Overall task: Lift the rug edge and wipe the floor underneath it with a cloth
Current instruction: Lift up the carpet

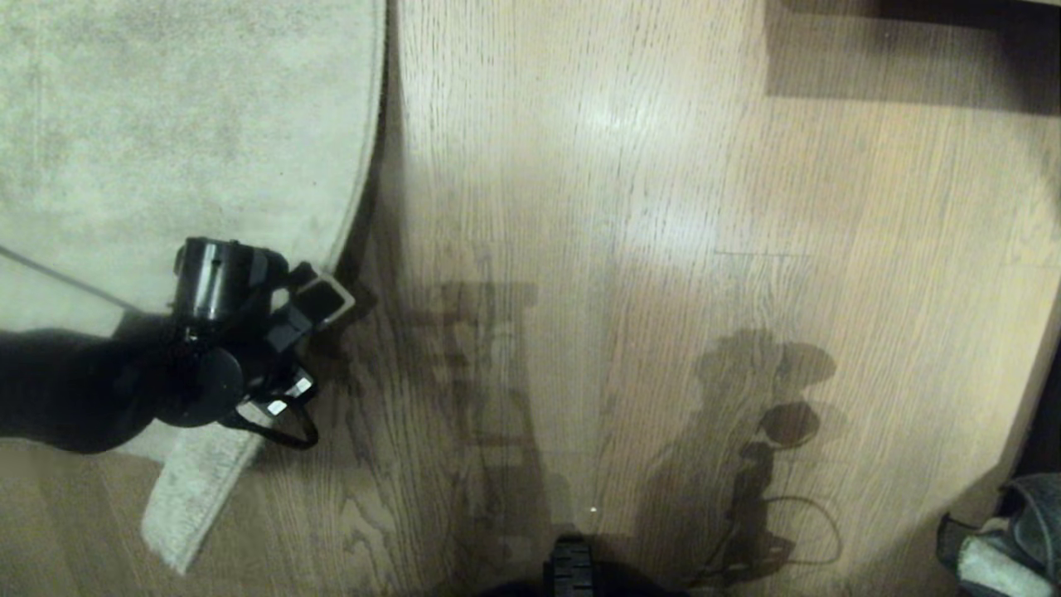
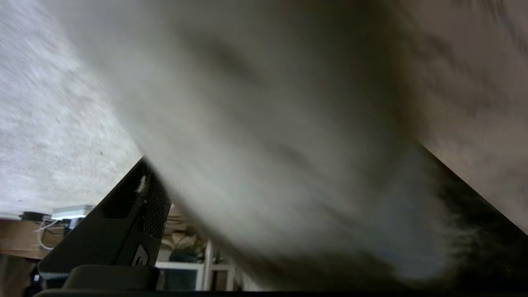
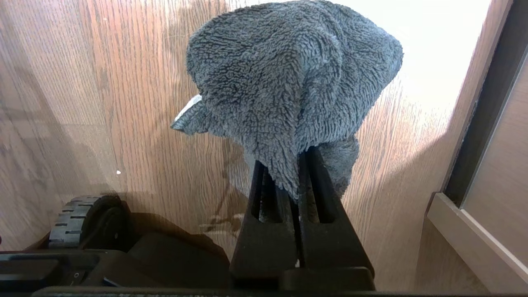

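Observation:
The pale rug [image 1: 166, 124] covers the upper left of the head view. Its edge [image 1: 365, 191] runs down to a corner [image 1: 178, 531] on the wood floor [image 1: 622, 249]. My left gripper [image 1: 308, 348] is at that edge, open wide. In the left wrist view a blurred strip of rug [image 2: 268, 144] passes between the left gripper's [image 2: 284, 161] two black fingers [image 2: 123, 222]. My right gripper [image 3: 284, 165] hangs low at my right side, shut on the dark grey fluffy cloth [image 3: 288, 74], which droops over its fingertips above the floor [image 3: 123, 103].
A dark furniture base [image 1: 912, 50] crosses the top right. A wooden frame or skirting [image 3: 466, 227] stands to the right of the cloth. My base wheel [image 3: 78, 218] sits near the cloth. Shadows of my arms fall on the planks in front of me.

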Motion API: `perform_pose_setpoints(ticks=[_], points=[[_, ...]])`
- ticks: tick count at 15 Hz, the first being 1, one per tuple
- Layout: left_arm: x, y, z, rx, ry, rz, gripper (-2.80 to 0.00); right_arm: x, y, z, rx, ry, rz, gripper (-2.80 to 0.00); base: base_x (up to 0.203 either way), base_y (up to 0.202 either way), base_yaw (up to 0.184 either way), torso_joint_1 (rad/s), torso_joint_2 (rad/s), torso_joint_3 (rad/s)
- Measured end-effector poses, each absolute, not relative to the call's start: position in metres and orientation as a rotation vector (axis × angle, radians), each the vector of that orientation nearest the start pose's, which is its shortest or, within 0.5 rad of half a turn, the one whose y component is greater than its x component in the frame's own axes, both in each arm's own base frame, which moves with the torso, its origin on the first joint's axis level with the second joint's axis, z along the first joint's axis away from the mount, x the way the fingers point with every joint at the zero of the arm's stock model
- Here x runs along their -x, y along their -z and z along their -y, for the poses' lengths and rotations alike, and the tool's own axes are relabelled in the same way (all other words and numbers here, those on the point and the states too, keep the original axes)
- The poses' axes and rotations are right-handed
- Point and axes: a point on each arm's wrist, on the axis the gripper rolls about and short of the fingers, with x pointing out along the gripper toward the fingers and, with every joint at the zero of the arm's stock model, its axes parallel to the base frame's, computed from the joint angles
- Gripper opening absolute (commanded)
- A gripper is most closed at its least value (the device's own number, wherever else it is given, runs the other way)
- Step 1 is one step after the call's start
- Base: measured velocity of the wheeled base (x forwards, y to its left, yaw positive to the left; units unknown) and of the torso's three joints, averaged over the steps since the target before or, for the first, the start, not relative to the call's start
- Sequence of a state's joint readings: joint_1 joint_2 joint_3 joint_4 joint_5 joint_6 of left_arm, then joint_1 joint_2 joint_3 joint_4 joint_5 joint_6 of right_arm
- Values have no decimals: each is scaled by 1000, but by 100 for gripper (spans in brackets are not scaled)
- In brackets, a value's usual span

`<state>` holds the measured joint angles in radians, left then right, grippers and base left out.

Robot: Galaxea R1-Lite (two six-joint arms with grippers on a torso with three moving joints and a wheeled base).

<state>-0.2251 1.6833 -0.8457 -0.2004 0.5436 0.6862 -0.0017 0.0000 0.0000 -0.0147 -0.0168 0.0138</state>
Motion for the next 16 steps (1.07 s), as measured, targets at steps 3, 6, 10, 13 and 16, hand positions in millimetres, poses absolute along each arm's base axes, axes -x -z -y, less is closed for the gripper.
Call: perform_pose_setpoints(ticks=[3, 6, 10, 13, 16], points=[[-270, -156, 50, -966, -58, -707, 0, 23, -77, 0, -14, 18, 15, -280, 0, 0, 0, 0, 0, 0], [-262, -155, 51, -985, -45, -706, 0, 23, -77, 0, -14, 18, 15, -280, 0, 0, 0, 0, 0, 0], [-244, -150, 46, -990, -48, -725, 0, 23, -77, 0, -14, 18, 14, -280, 0, 0, 0, 0, 0, 0], [-230, -146, 42, -969, -55, -738, 0, 23, -77, 0, -14, 18, 15, -280, 0, 0, 0, 0, 0, 0], [-216, -139, 38, -930, -70, -760, 0, 23, -77, 0, -14, 18, 14, -280, 0, 0, 0, 0, 0, 0]])
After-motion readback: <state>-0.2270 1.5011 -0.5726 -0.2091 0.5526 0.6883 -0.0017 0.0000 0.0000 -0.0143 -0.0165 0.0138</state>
